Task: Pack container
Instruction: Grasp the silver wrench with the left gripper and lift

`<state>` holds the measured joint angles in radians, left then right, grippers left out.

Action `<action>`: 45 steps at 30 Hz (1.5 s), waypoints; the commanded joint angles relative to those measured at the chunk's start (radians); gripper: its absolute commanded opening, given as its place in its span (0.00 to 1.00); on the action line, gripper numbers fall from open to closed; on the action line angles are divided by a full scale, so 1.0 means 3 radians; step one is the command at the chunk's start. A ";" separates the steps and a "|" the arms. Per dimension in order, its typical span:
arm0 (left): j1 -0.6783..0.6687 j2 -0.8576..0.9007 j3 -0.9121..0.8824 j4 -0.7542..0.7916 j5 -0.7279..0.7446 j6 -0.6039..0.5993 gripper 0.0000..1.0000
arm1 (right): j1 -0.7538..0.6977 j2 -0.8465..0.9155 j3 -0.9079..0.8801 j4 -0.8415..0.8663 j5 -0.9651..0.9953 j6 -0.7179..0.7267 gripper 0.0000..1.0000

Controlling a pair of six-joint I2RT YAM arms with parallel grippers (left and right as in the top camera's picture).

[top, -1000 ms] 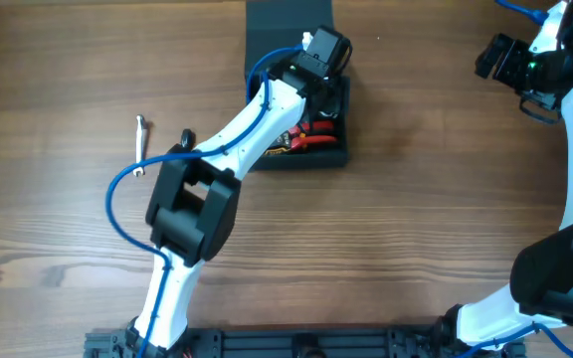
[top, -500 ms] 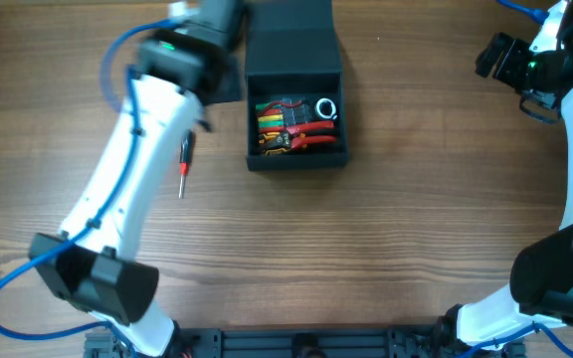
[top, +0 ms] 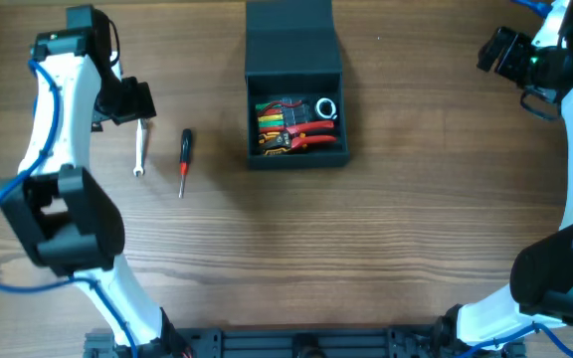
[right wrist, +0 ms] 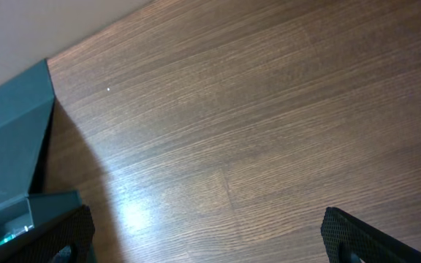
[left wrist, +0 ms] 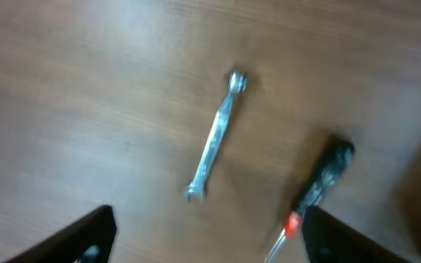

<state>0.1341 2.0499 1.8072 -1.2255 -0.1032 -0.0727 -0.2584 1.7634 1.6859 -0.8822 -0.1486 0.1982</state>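
The dark container (top: 296,157) stands at the table's back centre with its flap lid open, holding red, yellow and green tools and a small ring. Its teal lid also shows in the right wrist view (right wrist: 6,153). A small silver wrench (top: 139,151) and a black-and-red screwdriver (top: 183,161) lie on the wood left of it. Both show in the left wrist view, wrench (left wrist: 215,136) and screwdriver (left wrist: 313,191). My left gripper (top: 127,102) hovers above the wrench, open and empty (left wrist: 210,245). My right gripper (top: 500,55) is open and empty at the far right (right wrist: 210,241).
The table's back edge meets a pale wall (right wrist: 20,29) just behind the container. A dark rail (top: 296,343) runs along the table's front edge between the arm bases.
My left arm has swung from over the container to the far left, above the wrench. A screwdriver still lies on the table beside the wrench. The right arm has not moved.
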 commanded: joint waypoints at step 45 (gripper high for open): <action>0.0028 0.0792 -0.0215 0.0807 0.0117 0.0741 0.47 | -0.0011 0.0045 0.0001 -0.0146 0.0048 0.0039 1.00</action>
<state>0.1379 2.2742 1.7924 -0.9829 -0.0940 0.1589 -0.2584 1.7634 1.6859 -0.9207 -0.1486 0.1982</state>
